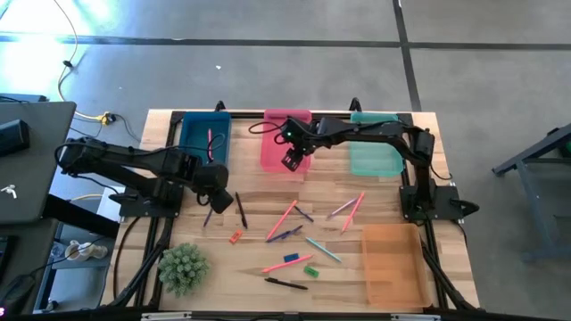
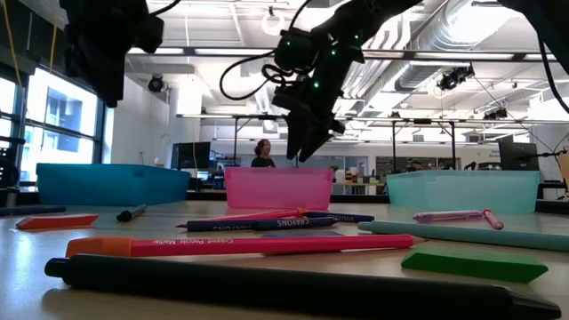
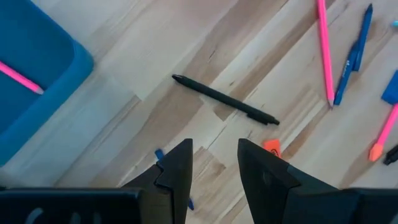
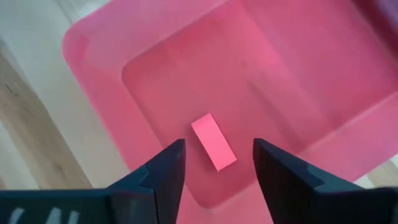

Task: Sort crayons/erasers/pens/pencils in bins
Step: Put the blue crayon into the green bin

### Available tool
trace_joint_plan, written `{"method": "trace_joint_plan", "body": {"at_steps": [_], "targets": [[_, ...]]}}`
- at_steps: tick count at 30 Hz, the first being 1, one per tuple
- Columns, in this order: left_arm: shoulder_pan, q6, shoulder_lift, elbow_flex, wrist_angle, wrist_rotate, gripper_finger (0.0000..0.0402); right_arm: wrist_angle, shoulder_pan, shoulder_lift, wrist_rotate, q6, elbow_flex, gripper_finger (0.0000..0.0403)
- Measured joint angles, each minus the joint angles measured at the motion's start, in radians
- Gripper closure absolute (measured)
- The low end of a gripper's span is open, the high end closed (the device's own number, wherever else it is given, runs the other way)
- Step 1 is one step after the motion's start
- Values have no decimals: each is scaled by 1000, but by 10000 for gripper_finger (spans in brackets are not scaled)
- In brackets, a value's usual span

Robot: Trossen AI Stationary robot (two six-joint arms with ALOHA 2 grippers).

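right gripper (image 4: 214, 167): jaws apart, empty, above pink bin (image 4: 99, 74) | pink eraser (image 4: 213, 141): on bin floor below it | left gripper (image 3: 214, 165): part-open, empty | orange eraser (image 1: 235, 237): just right, left arm nearer, long axis diagonal

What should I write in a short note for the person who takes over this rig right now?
Right tool: open, empty, above the pink translucent plastic bin; a small pink block eraser lies inside that bin, apart from the fingers.
Left tool: parted, holding nothing, over the wooden table near a black pen and a small orange eraser.
Done: one pink stick in the dark blue bin, the pink eraser in the pink bin.
Left: the orange, blue and green erasers and the scattered sticks are on the table; the orange bin looks empty, the teal-green bin cannot be judged.
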Motion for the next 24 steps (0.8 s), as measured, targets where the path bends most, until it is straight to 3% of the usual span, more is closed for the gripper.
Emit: {"method": "trace_joint_plan", "body": {"at_steps": [11,24], "targets": [[-120,-258,0,-134,-9,12,287,-144,39,0,-27,-21,115,224],[-214,-551,0,-234,57,1,287,-359,44,-19,-23,-192,271,225]]}}
